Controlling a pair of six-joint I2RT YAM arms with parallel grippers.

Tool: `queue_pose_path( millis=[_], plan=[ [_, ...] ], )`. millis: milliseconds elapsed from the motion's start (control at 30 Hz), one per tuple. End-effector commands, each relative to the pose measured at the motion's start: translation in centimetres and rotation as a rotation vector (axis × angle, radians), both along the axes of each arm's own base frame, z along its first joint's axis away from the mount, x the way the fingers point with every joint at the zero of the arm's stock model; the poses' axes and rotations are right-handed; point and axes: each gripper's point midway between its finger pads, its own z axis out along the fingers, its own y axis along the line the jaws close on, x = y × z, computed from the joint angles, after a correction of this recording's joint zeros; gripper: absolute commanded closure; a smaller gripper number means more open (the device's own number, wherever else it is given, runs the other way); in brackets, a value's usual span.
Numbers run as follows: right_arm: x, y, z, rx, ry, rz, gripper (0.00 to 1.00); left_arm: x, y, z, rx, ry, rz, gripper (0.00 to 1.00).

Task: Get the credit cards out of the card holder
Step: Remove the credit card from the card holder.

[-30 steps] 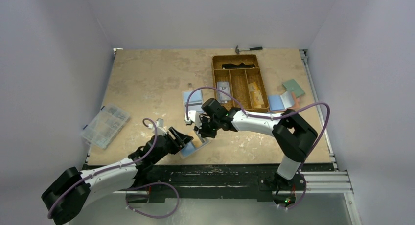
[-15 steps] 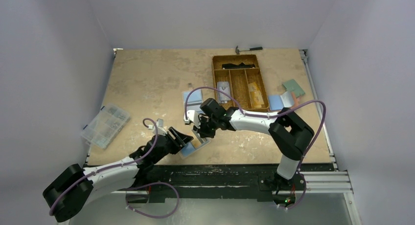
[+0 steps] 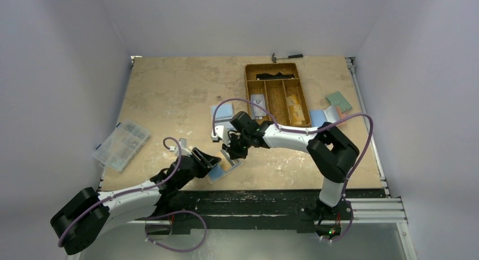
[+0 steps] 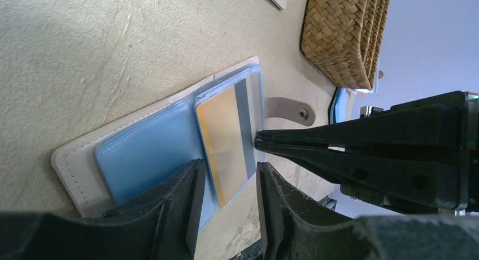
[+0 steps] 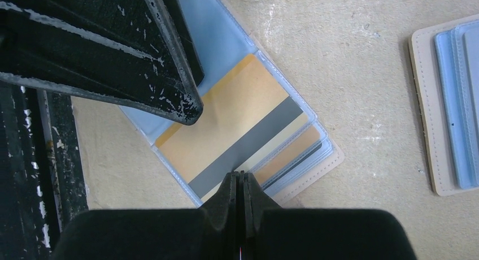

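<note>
Right wrist: card holder, second holder, one orange card topmost; right gripper closed, left gripper narrowly parted

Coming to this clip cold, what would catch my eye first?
The open card holder near the front edge of the table, with an orange card with a grey stripe in its clear sleeve. The right gripper, jaws shut, points at the card's striped edge. The left gripper straddles one end of the card, jaws apart.
</note>
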Motion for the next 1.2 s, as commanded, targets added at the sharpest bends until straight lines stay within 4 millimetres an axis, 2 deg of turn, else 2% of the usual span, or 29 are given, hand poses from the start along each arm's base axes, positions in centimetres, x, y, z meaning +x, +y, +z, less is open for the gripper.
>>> queue_pose_path(
  millis=[0,233,467,867,1167],
  plan=[
    [-1.9,0.4,-0.9,-0.007,0.099,0.038,1.00,-0.5,1.5,-1.9,-0.013,0.024,0.059,0.60],
    [-2.5,0.6,-1.0,0.000,0.136,0.051,1.00,-0.6,1.7,-2.3,-0.017,0.043,0.072,0.62],
    [-1.3,0.2,-1.4,-0.032,0.089,-0.002,1.00,-1.0,2.1,-3.4,0.029,0.103,0.082,0.60],
    [-0.9,0.0,-1.7,-0.048,0.077,-0.018,1.00,-0.9,1.8,-2.4,0.102,0.042,0.013,0.47],
    [-1.2,0.1,-1.7,-0.043,0.094,-0.012,1.00,-0.9,1.0,-2.3,0.050,0.006,-0.016,0.47]
  ],
)
